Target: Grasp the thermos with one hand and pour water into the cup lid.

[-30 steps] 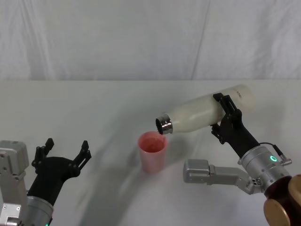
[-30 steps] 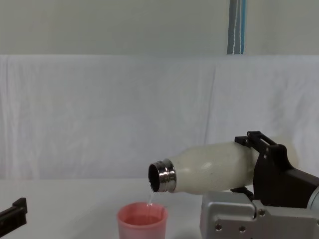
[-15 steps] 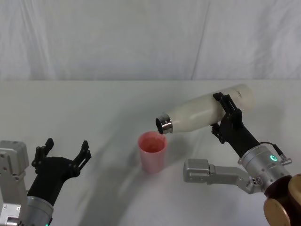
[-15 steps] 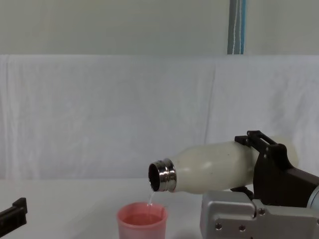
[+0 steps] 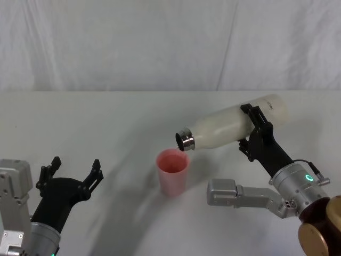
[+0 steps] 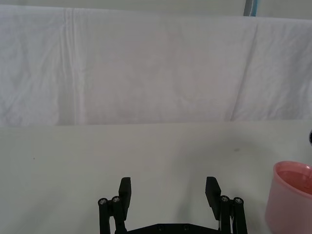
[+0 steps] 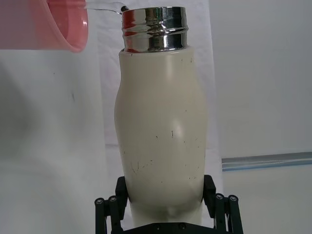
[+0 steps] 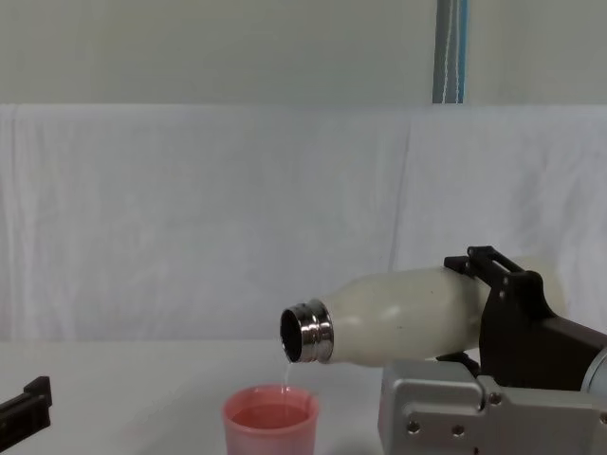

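The cream-white thermos (image 5: 229, 127) lies tilted almost level in the air, its steel neck (image 5: 185, 140) pointing left and down over the pink cup lid (image 5: 172, 172). My right gripper (image 5: 253, 130) is shut on the thermos body, its fingers (image 7: 215, 204) on both sides. A thin stream of water (image 8: 285, 372) falls from the neck (image 8: 306, 332) into the cup lid (image 8: 270, 424), which stands upright on the white table (image 5: 106, 122). My left gripper (image 5: 74, 173) hovers open at the lower left, well apart from the cup lid (image 6: 290, 197).
A white cloth backdrop (image 5: 160, 42) hangs behind the table. A grey metal part of my right arm (image 5: 240, 194) lies low just right of the cup lid. A blue-edged strip (image 8: 450, 52) stands behind the cloth.
The thermos has kept about the same tilt, its neck staying in about the same place. Water keeps running into the cup lid. The left arm has not moved.
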